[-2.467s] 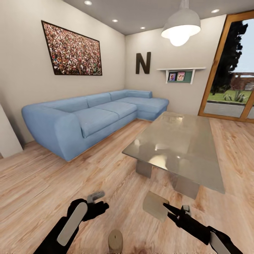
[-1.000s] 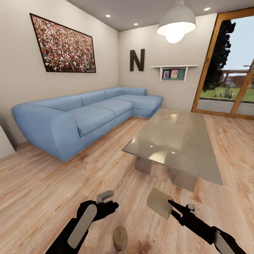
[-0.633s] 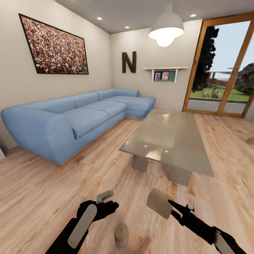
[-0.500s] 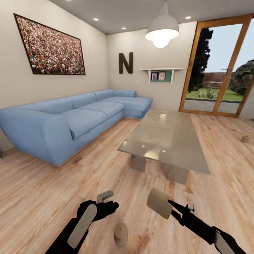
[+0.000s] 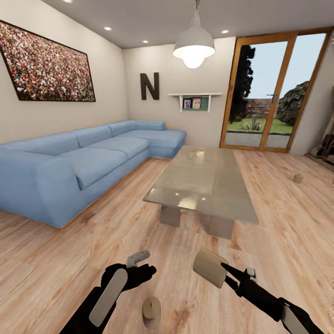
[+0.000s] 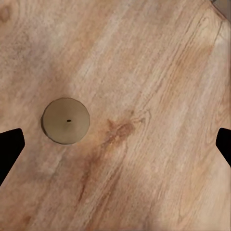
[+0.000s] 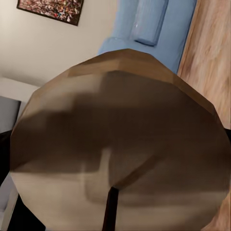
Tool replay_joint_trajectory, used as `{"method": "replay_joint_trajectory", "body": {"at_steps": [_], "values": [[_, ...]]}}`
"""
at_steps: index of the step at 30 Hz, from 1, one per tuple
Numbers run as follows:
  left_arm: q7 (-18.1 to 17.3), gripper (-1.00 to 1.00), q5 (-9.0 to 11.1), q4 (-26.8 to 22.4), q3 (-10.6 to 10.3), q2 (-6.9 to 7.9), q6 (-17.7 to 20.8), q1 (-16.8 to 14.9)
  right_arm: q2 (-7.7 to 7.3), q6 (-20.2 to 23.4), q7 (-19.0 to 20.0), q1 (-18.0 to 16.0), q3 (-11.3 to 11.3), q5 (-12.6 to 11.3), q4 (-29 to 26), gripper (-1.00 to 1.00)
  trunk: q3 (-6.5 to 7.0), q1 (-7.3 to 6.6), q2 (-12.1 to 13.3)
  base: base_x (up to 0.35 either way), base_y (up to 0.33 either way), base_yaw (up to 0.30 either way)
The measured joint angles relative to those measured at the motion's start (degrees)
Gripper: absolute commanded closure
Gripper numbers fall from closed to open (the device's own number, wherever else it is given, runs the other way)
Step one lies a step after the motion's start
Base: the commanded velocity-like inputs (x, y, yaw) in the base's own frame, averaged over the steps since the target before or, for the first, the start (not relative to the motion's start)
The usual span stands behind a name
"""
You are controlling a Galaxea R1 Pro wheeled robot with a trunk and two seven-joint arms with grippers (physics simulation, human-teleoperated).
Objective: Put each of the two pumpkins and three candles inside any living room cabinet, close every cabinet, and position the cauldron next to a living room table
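While the right gripper (image 5: 221,270) has its fingers clenched on one candle (image 5: 209,267), a second candle (image 5: 151,311) stands on the floor under the released left gripper (image 5: 139,262). Next it probably needs lowering onto it.

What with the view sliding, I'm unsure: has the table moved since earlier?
No. The table keeps its place beside the sofa; both slid leftward together in the head view, so the camera turned.

Your robot's two arms are black with long pale grey panels on top. The left gripper (image 5: 139,263) has black fingers; the right gripper (image 5: 226,270) has thin black ones.
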Motion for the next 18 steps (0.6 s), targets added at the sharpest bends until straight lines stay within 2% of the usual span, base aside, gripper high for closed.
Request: {"method": "replay_joint_trajectory", "body": {"at_steps": [8, 14, 18], "values": [[0.0, -1.00, -0.1, 0.0, 0.0, 0.01, 0.0, 0.0, 0.00, 0.0, 0.0, 0.0, 0.0, 0.0, 0.0, 1.00, 0.53, -0.01, 0.0, 0.061, 0.132, -0.204], [0.0, -1.00, -0.1, 0.0, 0.0, 0.07, 0.0, 0.0, 0.01, 0.0, 0.0, 0.0, 0.0, 0.0, 0.0, 1.00, 0.65, -0.02, 0.0, 0.184, 0.130, -0.044], [0.0, -1.00, -0.3, 0.0, 0.0, 0.04, 0.0, 0.0, 0.00, 0.0, 0.0, 0.0, 0.0, 0.0, 0.0, 1.00, 0.65, 0.00, 0.0, 0.044, 0.021, -0.003]]}}
